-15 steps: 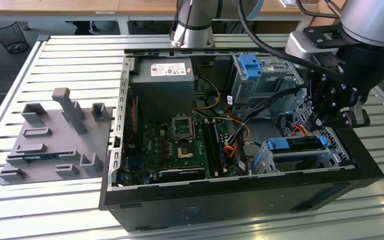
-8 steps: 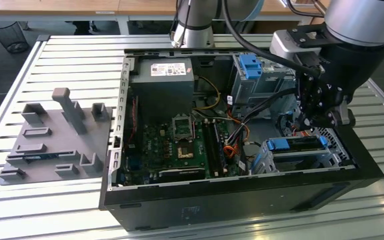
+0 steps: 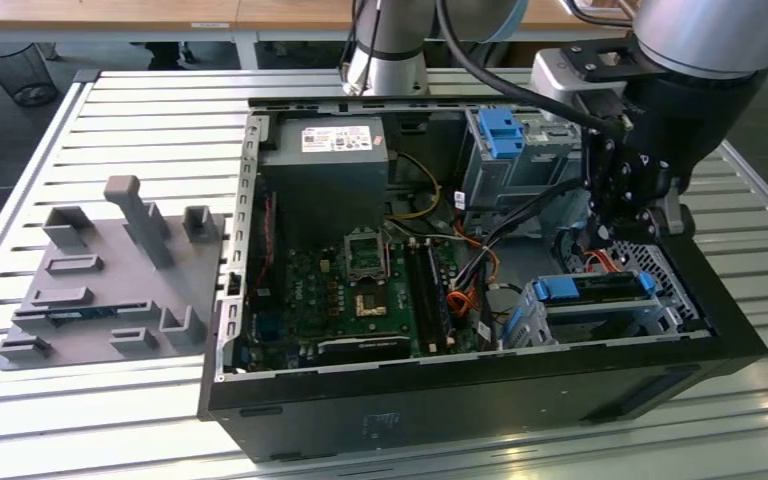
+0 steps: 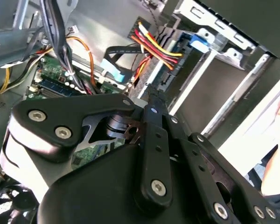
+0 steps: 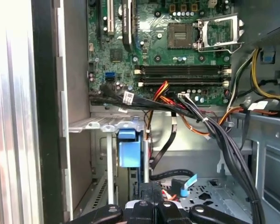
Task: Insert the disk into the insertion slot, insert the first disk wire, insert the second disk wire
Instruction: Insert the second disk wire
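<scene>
The disk (image 3: 595,288), black in a bright blue bracket, lies inside the insertion slot (image 3: 656,316), a low perforated cage at the front right corner of the open computer case. My gripper (image 3: 620,238) hangs straight above the cage's rear end, between the cables. In both wrist views its fingers are together on a small black wire connector (image 5: 151,190). A red, yellow and black wire bundle (image 4: 156,44) runs to the edge of the disk (image 4: 199,41) just past the fingertips. A flat black cable with a blue tab (image 5: 186,183) lies loose beside the connector.
A taller grey cage with a blue tab (image 3: 504,140) stands behind the slot. The motherboard (image 3: 357,290) and power supply (image 3: 324,170) take up the case's left half. Thick black cables (image 5: 224,140) cross near the gripper. A grey fixture plate (image 3: 104,270) sits on the slatted table.
</scene>
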Controlling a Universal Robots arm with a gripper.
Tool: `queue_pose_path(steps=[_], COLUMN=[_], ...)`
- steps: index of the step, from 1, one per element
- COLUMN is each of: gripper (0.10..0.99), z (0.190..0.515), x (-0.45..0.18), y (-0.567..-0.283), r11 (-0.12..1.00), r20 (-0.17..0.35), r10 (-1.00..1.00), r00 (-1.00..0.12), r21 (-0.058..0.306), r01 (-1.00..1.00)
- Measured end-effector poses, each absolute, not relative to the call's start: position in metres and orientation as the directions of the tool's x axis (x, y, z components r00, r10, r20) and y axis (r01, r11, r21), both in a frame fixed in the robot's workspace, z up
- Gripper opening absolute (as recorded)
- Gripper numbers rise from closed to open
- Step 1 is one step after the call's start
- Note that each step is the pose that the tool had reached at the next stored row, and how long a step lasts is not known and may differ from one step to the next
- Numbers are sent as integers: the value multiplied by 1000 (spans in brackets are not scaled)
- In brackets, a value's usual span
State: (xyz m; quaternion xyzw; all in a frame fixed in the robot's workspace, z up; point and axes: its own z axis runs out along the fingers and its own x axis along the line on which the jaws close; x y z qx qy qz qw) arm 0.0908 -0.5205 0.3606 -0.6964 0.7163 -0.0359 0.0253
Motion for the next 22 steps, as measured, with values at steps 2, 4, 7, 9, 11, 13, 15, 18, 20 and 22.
queue_pose_path(steps=[2,4,7,9,11,13,15,18,20,22], gripper=[106,106,106,106,106,106,106,169,239,251], z=[361,361,360,360,360,360,360,359,358,357], x=[91,91,91,91,91,91,91,91,91,92], y=[-517,-515,-510,-506,-504,-502,-500,-497,-495,-493], r11=[28,28,28,28,28,28,27,28,28,27], r20=[14,15,15,16,16,17,18,18,18,19], r10=[-999,-999,-999,-999,-999,-999,-999,-999,-999,-999], r00=[-29,-29,-29,-29,-29,-29,-29,-29,-29,-28], r21=[-68,-56,-55,-55,-55,-55,-55,-53,-52,-51], r01=[-997,-998,-998,-998,-998,-998,-998,-998,-998,-998])
